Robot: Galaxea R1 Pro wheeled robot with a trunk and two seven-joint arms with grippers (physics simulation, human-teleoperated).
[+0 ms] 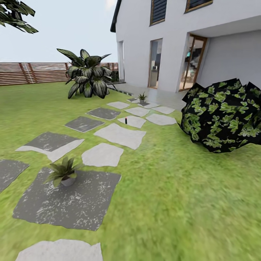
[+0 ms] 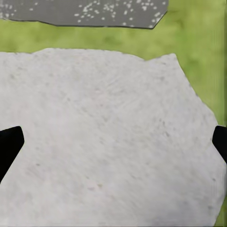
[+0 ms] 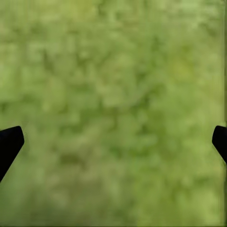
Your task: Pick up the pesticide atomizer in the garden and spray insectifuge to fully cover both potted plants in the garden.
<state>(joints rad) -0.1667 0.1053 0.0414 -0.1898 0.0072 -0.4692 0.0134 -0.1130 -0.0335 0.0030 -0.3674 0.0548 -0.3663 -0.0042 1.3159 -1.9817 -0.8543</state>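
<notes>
In the head view, one potted plant (image 1: 63, 173) sits in a small grey pot on a dark stepping stone (image 1: 72, 203) at the near left. A second potted plant (image 1: 142, 97) stands far off on the stones by the house. Between them a small dark upright object, the pesticide atomizer (image 1: 126, 120), stands on a pale stone; it is too small to make out in detail. My left gripper (image 2: 113, 146) is open, with black fingertips (image 2: 9, 146) wide apart over a pale stone (image 2: 104, 142). Over bare lawn (image 3: 113, 94), my right gripper (image 3: 113, 146) is open with nothing between its fingers.
A path of grey and white stepping stones (image 1: 119, 135) runs across the lawn toward the white house (image 1: 181, 43). A big round dark bush (image 1: 223, 114) stands at the right, a broad-leaved plant (image 1: 87, 74) at the back, and a brown slatted fence (image 1: 29, 72) beyond it.
</notes>
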